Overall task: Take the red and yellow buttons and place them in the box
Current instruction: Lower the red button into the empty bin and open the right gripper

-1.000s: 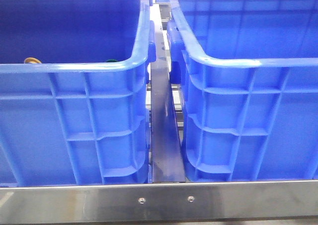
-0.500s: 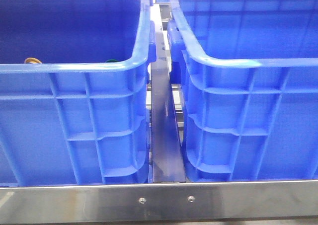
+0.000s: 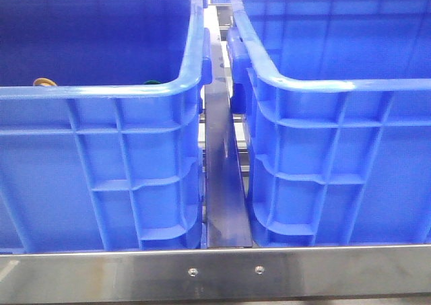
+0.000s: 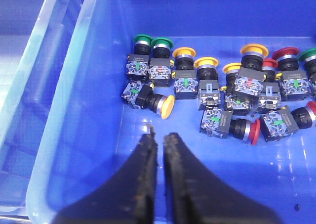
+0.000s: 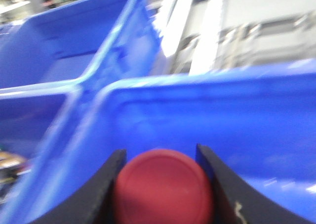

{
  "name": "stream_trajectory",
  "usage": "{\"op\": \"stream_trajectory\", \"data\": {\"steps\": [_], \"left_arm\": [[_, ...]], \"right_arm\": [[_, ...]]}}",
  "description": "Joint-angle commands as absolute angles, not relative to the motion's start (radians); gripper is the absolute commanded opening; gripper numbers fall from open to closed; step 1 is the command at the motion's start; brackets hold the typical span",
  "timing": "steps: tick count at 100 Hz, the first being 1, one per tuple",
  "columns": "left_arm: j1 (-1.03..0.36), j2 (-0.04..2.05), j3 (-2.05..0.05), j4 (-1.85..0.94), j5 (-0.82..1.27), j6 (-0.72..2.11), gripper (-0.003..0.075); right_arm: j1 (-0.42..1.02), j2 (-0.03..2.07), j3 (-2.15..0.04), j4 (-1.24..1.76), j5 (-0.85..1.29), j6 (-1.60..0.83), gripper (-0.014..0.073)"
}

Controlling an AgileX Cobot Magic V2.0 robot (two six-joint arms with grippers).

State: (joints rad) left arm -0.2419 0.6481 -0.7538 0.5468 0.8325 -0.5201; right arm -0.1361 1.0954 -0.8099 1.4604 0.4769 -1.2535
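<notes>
Several push buttons lie in a heap on the floor of a blue crate (image 4: 74, 135). Among them are a yellow-capped one on its side (image 4: 167, 106), upright yellow ones (image 4: 184, 52) and red ones (image 4: 285, 53) (image 4: 255, 130). My left gripper (image 4: 159, 137) is shut and empty, just short of the lying yellow button. My right gripper (image 5: 159, 151) is shut on a red button (image 5: 163, 189), held above the inside of the blue box (image 5: 222, 125). The front view shows the left crate (image 3: 101, 150) and the right crate (image 3: 337, 150), but no gripper.
Green-capped buttons (image 4: 143, 37) stand at the far end of the heap. A yellow ring (image 3: 44, 82) and a green cap (image 3: 151, 83) peek over the left crate's rim. A metal rail (image 3: 222, 184) runs between the crates, and a steel bar (image 3: 222, 271) crosses in front.
</notes>
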Motion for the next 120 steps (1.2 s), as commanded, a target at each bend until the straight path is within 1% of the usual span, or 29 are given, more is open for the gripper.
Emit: {"op": "stream_trajectory", "data": {"steps": [1, 10, 24, 32, 47, 67, 97, 120], "left_arm": [[-0.238, 0.647, -0.780, 0.564, 0.777, -0.519, -0.0019], [-0.238, 0.647, -0.780, 0.564, 0.777, -0.519, -0.0019], [-0.238, 0.647, -0.780, 0.564, 0.777, -0.519, -0.0019], [-0.238, 0.647, -0.780, 0.564, 0.777, -0.519, -0.0019], [-0.238, 0.647, -0.780, 0.564, 0.778, -0.519, -0.0019], [-0.238, 0.647, -0.780, 0.564, 0.780, -0.519, -0.0019], [-0.238, 0.647, -0.780, 0.565, 0.780, -0.519, -0.0019], [-0.238, 0.647, -0.780, 0.565, 0.780, -0.519, -0.0019]], "right_arm": [[-0.140, 1.113, -0.843, 1.570, 0.429, -1.401, 0.0246], [-0.130, 1.167, -0.843, 1.679, 0.425, -1.548, 0.0246], [-0.100, 1.285, -0.843, 1.925, 0.442, -1.860, 0.0246], [-0.080, 1.365, -0.859, 1.924, 0.492, -1.957, 0.0246], [-0.050, 1.491, -0.909, 1.924, 0.511, -1.973, 0.0246], [-0.050, 1.610, -1.000, 1.924, 0.538, -1.980, 0.0246], [-0.050, 1.704, -1.074, 1.924, 0.541, -2.034, 0.0246], [-0.050, 1.764, -1.079, 1.924, 0.567, -2.052, 0.0246]]}}
